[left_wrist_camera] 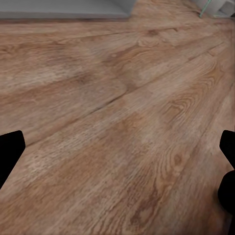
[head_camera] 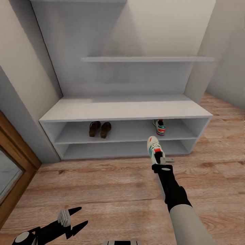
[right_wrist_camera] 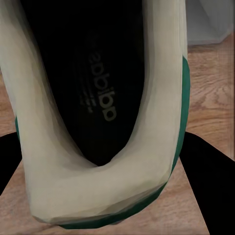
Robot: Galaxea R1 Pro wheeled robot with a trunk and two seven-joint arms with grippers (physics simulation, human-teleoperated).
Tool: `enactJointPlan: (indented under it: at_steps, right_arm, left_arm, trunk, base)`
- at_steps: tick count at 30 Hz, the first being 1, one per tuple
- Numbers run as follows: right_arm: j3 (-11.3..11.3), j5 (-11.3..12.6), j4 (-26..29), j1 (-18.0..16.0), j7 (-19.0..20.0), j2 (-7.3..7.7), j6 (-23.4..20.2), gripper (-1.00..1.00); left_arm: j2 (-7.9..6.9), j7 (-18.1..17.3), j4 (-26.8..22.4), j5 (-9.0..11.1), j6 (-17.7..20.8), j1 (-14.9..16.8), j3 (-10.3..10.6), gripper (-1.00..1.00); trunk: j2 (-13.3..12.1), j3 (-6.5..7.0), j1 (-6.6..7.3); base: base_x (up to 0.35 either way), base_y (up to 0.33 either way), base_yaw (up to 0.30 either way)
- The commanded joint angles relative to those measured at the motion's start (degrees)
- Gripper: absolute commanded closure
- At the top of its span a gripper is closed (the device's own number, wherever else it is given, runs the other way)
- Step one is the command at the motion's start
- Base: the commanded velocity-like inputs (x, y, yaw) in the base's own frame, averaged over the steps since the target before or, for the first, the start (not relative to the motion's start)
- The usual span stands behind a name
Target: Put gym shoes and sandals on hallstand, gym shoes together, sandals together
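Sneaker in hand [head_camera: 153, 146] was the thing that counted at this moment: the right pincer [head_camera: 159, 160] was closed on its heel end, and the shoe's long axis ran away from the pincer toward the hallstand [head_camera: 126, 110], toe far and heel near. In the right wrist view the shoe's dark insole and pale collar [right_wrist_camera: 105, 112] sat directly between the black fingers [right_wrist_camera: 210, 181], so the grip looked firm. The other gym shoe [head_camera: 159, 126] already stood on the upper open shelf, toward its right end, almost straight beyond the held shoe and slightly to its right. Judging from that, the coming move called for a short forward reach by the right arm, keeping the shoe's axis pointed into the shelf, to set it down just left of its mate.

The left pincer [head_camera: 73, 221] hung low at the near left, spread wide and holding nothing, over bare corridor floor [left_wrist_camera: 117, 122]; it was well apart from either sneaker.

By count: two gym shoes, one shelved and one carried; two sandals [head_camera: 100, 129], side by side on the same shelf toward the left. No footwear lay on the visible floor.
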State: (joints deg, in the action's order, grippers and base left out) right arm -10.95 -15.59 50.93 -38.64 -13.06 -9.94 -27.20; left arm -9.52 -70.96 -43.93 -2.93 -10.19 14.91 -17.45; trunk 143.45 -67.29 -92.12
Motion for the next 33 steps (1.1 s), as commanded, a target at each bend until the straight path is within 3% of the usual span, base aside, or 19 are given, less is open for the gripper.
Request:
enactJointPlan:
  at_steps: [1,5,16,28,33]
  right_arm:
    - [-0.1,-0.4,0.1,0.0,0.1,-0.06,-0.3,1.0]
    - [-0.1,-0.3,0.1,0.0,0.1,-0.06,-0.3,1.0]
    - [0.0,1.9,0.1,0.0,0.1,-0.06,-0.3,1.0]
    - [-0.1,2.0,0.1,0.0,0.1,-0.06,-0.3,1.0]
    - [0.0,2.0,0.1,0.0,0.1,-0.06,-0.3,1.0]
  left_arm:
    - [0.03,-0.2,0.0,-0.3,-0.5,0.0,-0.2,-1.0]
    - [-0.08,-0.1,-0.1,-0.3,-0.5,0.0,-0.2,-1.0]
    - [-0.07,-0.1,-0.2,-0.3,-0.5,0.0,-0.1,-1.0]
    - [-0.2,-0.1,-0.2,-0.3,-0.5,0.0,-0.2,-1.0]
    - [-0.2,-0.1,-0.1,-0.3,-0.5,0.0,-0.3,-1.0]
  trunk:
    - [0.0,-0.05,0.01]
    - [0.0,-0.05,0.01]
    - [0.2,-2.99,-0.27]
    - [0.2,-3.59,-0.27]
    - [0.2,-3.59,-0.27]
  base:
    - [0.0,0.0,-0.091]
    - [0.0,0.0,-0.032]
    - [0.0,0.0,-0.003]
    - [0.001,0.0,0.0]
    - [0.231,0.0,0.0]
